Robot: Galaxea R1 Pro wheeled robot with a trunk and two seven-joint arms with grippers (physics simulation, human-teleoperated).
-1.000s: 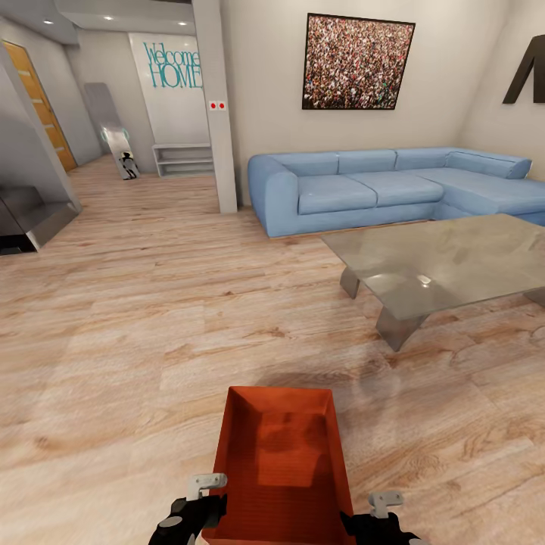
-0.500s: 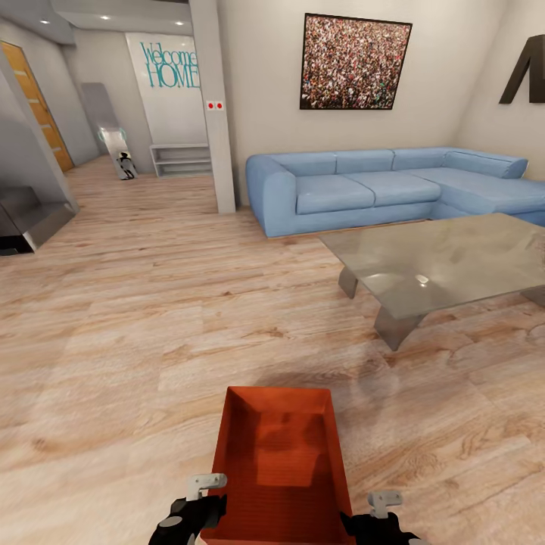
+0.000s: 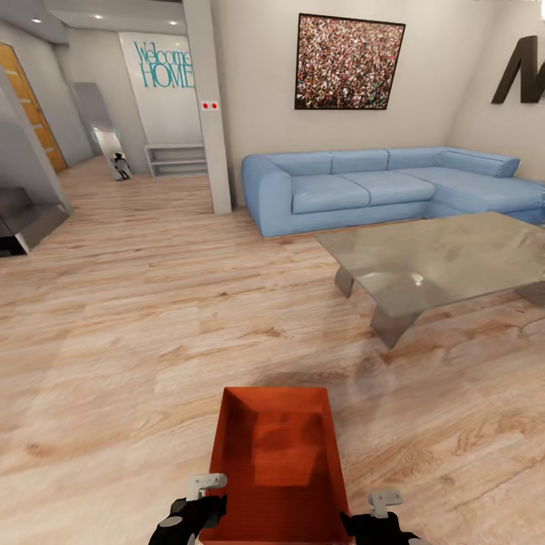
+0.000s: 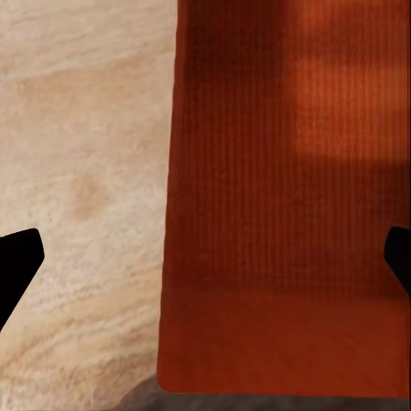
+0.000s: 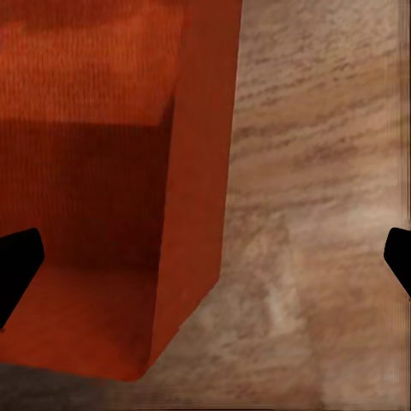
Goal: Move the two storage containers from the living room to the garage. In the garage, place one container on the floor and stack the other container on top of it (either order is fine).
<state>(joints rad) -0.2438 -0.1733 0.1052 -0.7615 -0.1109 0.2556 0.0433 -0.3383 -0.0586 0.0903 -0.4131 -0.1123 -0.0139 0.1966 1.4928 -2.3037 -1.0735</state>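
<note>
In the living room, an orange-red storage container (image 3: 276, 465) is carried low in front of the robot, above the light wood plank floor (image 3: 136, 318). The left pincer (image 4: 205, 257) and right pincer (image 5: 205, 257) flank its long walls, each with its fingers spread wide either side of a wall. A light-blue sectional sofa (image 3: 363, 189) and grey glass coffee table (image 3: 439, 261) stand ahead to the right.

Teal lettering "Welcome HOME" (image 3: 162, 64) stands on the white wall panel (image 3: 170, 106) beyond the pillar (image 3: 206, 106); a large dark letter (image 3: 521, 70) is cut off.
</note>
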